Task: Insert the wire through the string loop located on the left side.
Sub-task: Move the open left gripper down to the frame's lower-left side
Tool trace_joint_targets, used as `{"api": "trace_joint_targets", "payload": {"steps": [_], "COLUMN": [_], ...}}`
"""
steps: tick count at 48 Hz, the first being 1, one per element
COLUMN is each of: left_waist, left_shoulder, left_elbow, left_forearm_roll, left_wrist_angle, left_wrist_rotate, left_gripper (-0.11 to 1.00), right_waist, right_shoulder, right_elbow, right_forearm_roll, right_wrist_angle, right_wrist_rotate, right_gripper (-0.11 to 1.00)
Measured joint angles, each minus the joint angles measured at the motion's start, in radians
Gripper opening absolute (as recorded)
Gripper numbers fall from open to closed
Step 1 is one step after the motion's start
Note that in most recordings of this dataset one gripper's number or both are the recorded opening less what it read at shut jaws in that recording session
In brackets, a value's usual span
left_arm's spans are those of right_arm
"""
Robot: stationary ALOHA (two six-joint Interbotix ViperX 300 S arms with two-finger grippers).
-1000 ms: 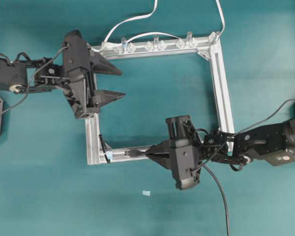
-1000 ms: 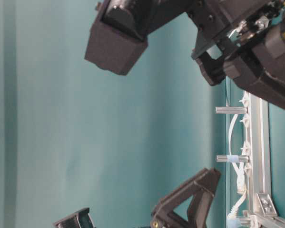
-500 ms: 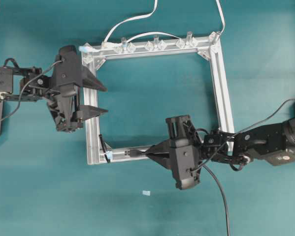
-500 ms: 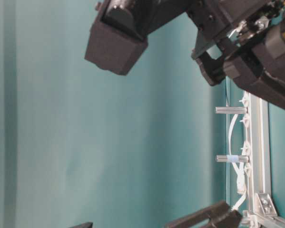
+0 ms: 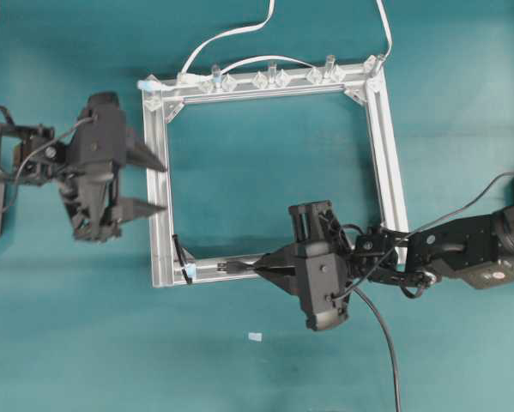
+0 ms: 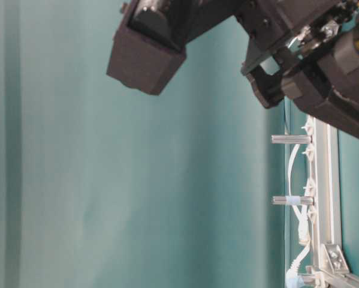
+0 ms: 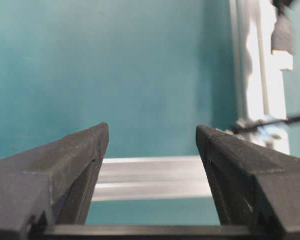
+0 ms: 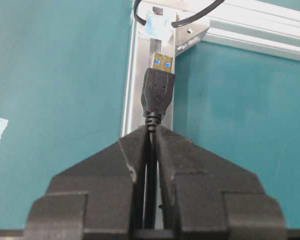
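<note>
Wire: 1, clenched in right gripper; left gripper released; 1 string loop.

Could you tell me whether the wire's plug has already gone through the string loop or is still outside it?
Outside. In the right wrist view the wire, held by the right gripper, points its metal tip at the string loop but stops short of it.

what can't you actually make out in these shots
- String loop: cut off by the top edge in the right wrist view; tiny in the overhead view, so its opening is unclear.
- Wire tip: stops short of the loop in the right wrist view; tiny in the overhead view.
- Left claw: out of the table-level view; its wrist view is blurred at right.
- Right claw: table-level view shows only dark arm parts, cropped.
</note>
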Motion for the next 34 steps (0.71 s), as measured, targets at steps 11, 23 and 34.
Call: {"api": "trace_joint_targets", "payload": {"steps": [11, 23, 34], "left_waist": [-0.084, -0.137, -0.161], "left_shoulder": [-0.051, -0.051, -0.037], "left_elbow": [0.025, 0.031, 0.032], "left_forearm_roll": [0.000, 0.000, -0.002], "left_wrist_angle": [0.060, 0.067, 0.066], "left_wrist_rotate": [-0.035, -0.098, -0.103], "left_gripper": [0.74, 0.74, 0.74], "right_waist": [0.000, 0.000, 0.000], "right_shoulder": [0.000, 0.000, 0.000], "right_elbow": [0.000, 0.000, -0.002], "right_forearm_roll": [0.000, 0.000, -0.002], "right_wrist_angle": [0.000, 0.000, 0.000], "right_wrist_rotate": [-0.002, -0.002, -0.002], "right_gripper": [0.04, 0.04, 0.04]}}
